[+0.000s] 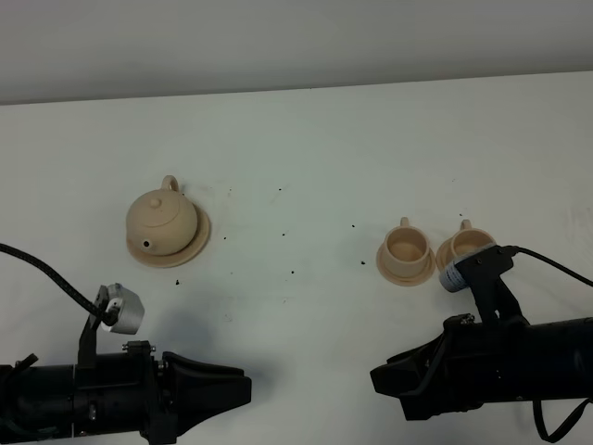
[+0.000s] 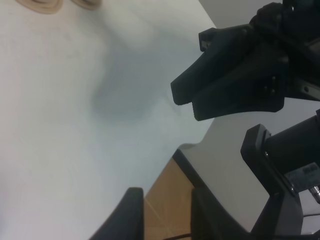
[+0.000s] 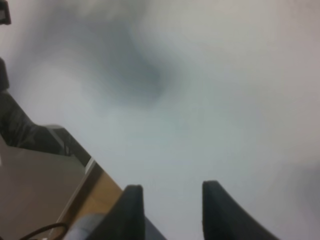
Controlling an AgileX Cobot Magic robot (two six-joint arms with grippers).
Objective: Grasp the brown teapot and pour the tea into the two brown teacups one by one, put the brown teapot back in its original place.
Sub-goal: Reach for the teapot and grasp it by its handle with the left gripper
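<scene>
Brown teapot [image 1: 161, 221] upright on round dish [image 1: 202, 233], two brown teacups [image 1: 405, 247] side by side on saucers, left gripper [image 1: 243, 389] and right gripper [image 1: 378, 378] low, both claws slightly apart, empty.

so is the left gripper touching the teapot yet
Apart. The exterior high view shows bare table between the left gripper and the teapot.

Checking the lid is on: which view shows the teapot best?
Exterior high: the brown teapot sits whole, lid on, on its dish. Neither wrist view shows it.
</scene>
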